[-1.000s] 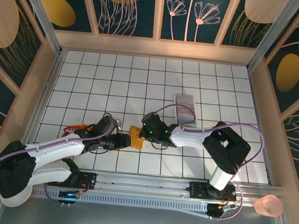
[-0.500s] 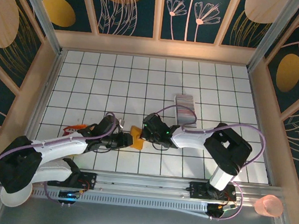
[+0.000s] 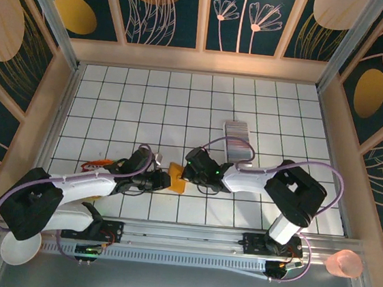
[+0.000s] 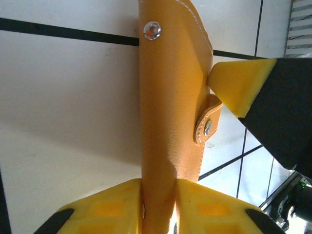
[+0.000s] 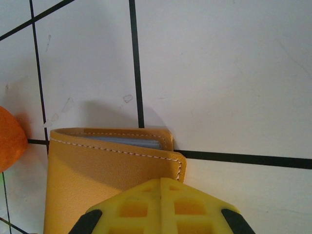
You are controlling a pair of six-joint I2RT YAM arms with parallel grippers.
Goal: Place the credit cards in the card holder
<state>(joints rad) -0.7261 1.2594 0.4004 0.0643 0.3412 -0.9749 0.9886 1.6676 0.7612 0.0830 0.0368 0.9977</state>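
While both arms reach inward across the white, black-gridded tiled table (image 3: 114, 101), the work centres on the lower middle of the top view. The left gripper (image 3: 160, 180) reaches in from the left and the right gripper (image 3: 190, 173) from the right, meeting at the small tan-brown leather folding card holder (image 3: 176, 180) between them. Up and to the right, well apart from it, the row of grey and white plastic credit cards (image 3: 236, 140) stands on edge, none of them lifted.

In the left wrist view the left gripper (image 4: 158, 207) has its jaws clamped on the near edge of the card holder (image 4: 165, 97), yellow pads pressed to either face of the leather. The right gripper (image 5: 161, 204), jaws together and holding nothing, sets its tip against the holder's side just beside the little leather clasp tab (image 4: 207, 124), which appears unfastened.

The step in hand looks like opening the holder, with no card yet fetched. The next move would call for the closed tip to pry the flap aside while the left grip stops the leather sliding, exposing the pale pocket seen at its top edge in the right wrist view.
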